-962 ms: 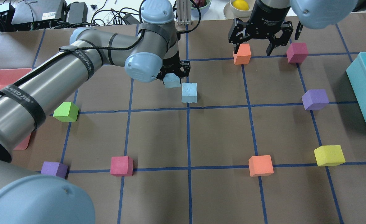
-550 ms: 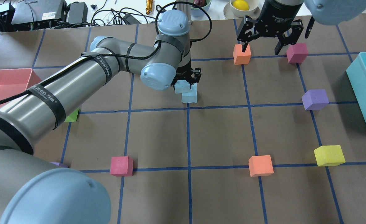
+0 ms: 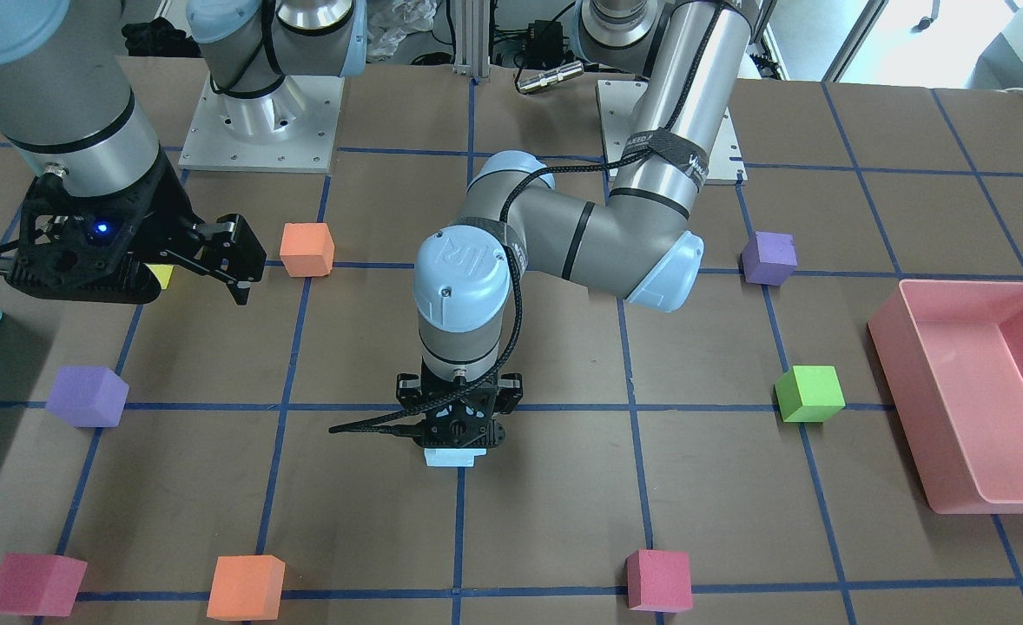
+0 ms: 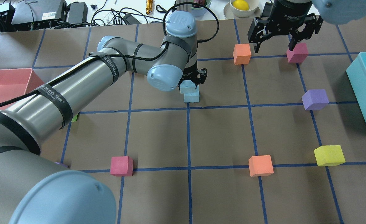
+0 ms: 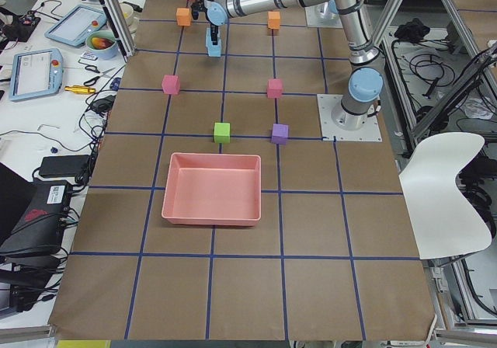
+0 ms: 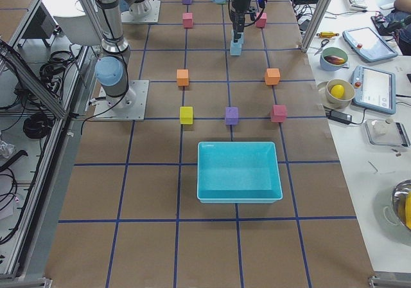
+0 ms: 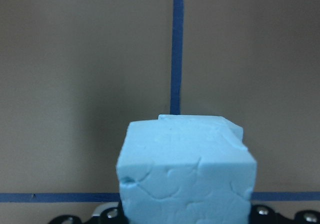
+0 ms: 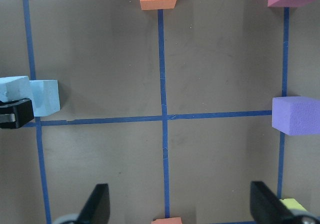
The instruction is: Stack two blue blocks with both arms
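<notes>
Your left black two-finger gripper (image 4: 191,81), just above centre of the overhead frame, is clamped on one pale sky-blue foam cube (image 4: 185,88), over the second pale sky-blue foam cube (image 4: 191,97); whether they touch you cannot tell. In the wrist view the lower cube peeks out to the right, so letting go now risks an overhang or a topple. Your right black two-finger gripper (image 4: 274,48), upper right, hangs spread and empty. The light blue joint cap (image 3: 461,265) reads "UR"; the black strap (image 4: 55,99) carries blurred lettering.
</notes>
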Controlling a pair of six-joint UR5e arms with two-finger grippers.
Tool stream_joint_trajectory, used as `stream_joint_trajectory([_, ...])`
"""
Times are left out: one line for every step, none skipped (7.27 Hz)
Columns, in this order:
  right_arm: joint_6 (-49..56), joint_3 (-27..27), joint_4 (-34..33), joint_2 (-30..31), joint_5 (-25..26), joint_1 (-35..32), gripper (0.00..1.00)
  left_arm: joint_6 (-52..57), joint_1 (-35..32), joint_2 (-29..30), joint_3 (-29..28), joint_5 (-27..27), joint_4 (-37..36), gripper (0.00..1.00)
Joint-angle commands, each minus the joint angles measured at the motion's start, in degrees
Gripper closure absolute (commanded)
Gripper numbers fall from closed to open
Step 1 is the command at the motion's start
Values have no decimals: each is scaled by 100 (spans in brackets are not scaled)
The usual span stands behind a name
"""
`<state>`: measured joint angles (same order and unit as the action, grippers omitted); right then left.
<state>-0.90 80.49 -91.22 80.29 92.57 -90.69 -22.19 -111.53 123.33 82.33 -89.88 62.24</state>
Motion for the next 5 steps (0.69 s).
stream_joint_trajectory([72,10,-1,21,24,-2,0,-13,-70,15,-7,5,34,100])
stream_joint_trajectory([81,2,-1,30,-2,7,0,-22,-114,42,-7,14,25,100])
stream_joint_trajectory([72,2,-1,100,-211,-10,0,-22,-132,51,2,23,33,100])
stream_joint_trajectory([72,10,34,144,-274,7,0,47,-141,68,11,-29,42,82])
stream_joint_trajectory([72,10,165,179,-301,-1,0,222,-141,94,11,-65,-1,7])
